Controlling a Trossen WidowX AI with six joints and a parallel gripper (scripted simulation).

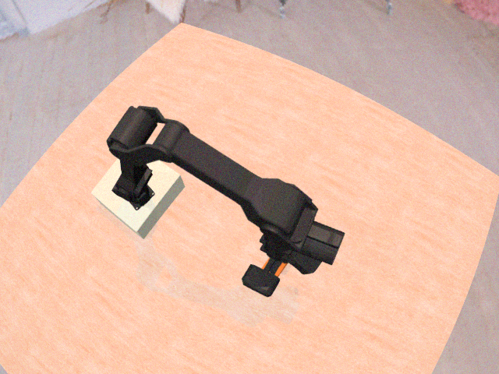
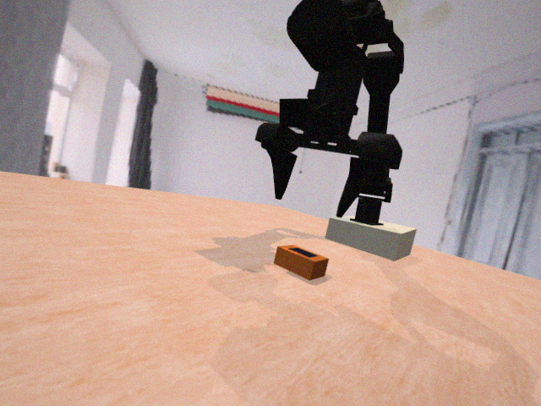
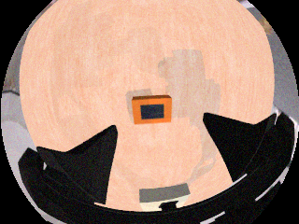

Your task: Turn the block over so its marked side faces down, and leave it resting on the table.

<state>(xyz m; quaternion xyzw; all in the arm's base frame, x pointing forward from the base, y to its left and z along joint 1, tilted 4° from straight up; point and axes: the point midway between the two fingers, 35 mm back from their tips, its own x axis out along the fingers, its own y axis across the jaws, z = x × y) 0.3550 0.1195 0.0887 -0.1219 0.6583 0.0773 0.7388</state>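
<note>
An orange block (image 3: 152,110), dark mark upward, is seen on the table (image 3: 81,44) below the gripper (image 3: 159,144), whose empty jaws are spread wide.

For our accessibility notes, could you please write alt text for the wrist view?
An orange block lies on the peach wooden table, its dark blue marked side up. The open, empty hand hangs above it, dark fingers framing it on either side.

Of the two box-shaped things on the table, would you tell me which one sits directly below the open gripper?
The small orange block with the dark marked patch on top, lying under the gripper. The larger pale base block carries the arm's foot instead.
</note>
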